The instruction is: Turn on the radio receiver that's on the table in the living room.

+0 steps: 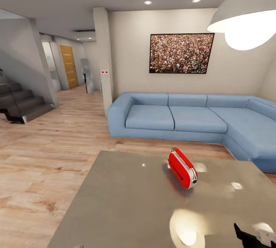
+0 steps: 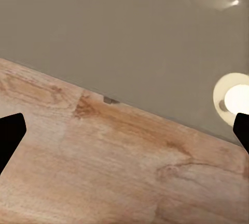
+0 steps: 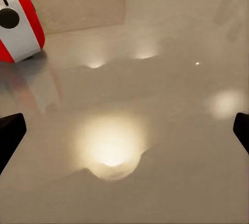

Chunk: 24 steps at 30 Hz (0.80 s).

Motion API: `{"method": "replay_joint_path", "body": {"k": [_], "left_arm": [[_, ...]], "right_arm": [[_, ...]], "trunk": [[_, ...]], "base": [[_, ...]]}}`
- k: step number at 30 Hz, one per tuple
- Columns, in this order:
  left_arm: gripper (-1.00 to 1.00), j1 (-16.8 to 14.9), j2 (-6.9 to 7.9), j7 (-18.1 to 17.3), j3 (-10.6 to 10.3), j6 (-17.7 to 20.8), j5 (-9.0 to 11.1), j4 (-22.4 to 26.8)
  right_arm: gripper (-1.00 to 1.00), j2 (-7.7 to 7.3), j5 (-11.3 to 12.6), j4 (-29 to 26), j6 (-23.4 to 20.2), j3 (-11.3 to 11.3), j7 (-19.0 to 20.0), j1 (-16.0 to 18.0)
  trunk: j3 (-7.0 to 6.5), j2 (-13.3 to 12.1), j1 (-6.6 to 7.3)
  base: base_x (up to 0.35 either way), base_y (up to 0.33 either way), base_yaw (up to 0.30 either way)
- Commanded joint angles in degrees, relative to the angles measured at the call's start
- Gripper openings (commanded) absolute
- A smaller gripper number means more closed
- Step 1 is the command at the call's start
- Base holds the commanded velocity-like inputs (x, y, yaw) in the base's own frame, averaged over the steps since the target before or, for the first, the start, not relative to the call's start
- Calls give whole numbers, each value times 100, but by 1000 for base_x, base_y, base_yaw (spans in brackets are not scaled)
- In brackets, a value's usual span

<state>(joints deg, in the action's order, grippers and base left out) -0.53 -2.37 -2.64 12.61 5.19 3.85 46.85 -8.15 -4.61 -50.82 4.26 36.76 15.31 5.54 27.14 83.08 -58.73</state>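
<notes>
Two tools are to be accounted for. The right tool (image 3: 124, 130) is seen in its wrist view with dark fingertips (image 3: 11, 133) set wide apart at the edges of the picture, nothing held between them, hanging over the glossy grey desk (image 1: 126, 202); part of it is also seen at the lower right corner of the head view (image 1: 251, 236). The left tool (image 2: 124, 130) is likewise spread wide and empty, over the desk's near edge where the plank floor (image 2: 104, 172) begins.

The radio receiver (image 1: 182, 168) is stood on the desk toward its far side, right of centre, well apart from both tools; its round dial (image 3: 9, 18) and white edge are caught at a corner of the right wrist view.

Several risks can be judged from here. The receiver is narrow and stood on edge, so it may be tipped or slid across the slick top if it is pushed from the side rather than pressed squarely. The dial is small, and a wide-open tool could miss it or strike the casing. Bright lamp reflections (image 3: 110, 148) on the top could make depth hard to judge.

Nothing is seen lying between the right tool and the receiver. Beyond the desk, a blue corner sofa (image 1: 191, 119), a framed crowd photo (image 1: 181, 53), a pendant lamp (image 1: 245, 14) and stairs (image 1: 21, 102) are seen, none in the way.
</notes>
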Motion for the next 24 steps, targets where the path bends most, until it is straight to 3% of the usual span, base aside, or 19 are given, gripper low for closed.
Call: {"method": "replay_joint_path", "body": {"k": [1,10,24], "left_arm": [[100,0,1,0,-2,0,1,0],[100,2,0,0,1,-3,-3,0],[100,0,0,0,4,-7,1,0]], "right_arm": [[100,-1,3,1,2,-1,-4,0],[100,5,2,-1,13,10,-28,0],[100,9,-4,0,14,-7,-28,0]], "trunk": [[0,0,0],[0,0,0],[0,0,0]], "base": [[134,0,0],[265,0,0],[16,0,0]]}}
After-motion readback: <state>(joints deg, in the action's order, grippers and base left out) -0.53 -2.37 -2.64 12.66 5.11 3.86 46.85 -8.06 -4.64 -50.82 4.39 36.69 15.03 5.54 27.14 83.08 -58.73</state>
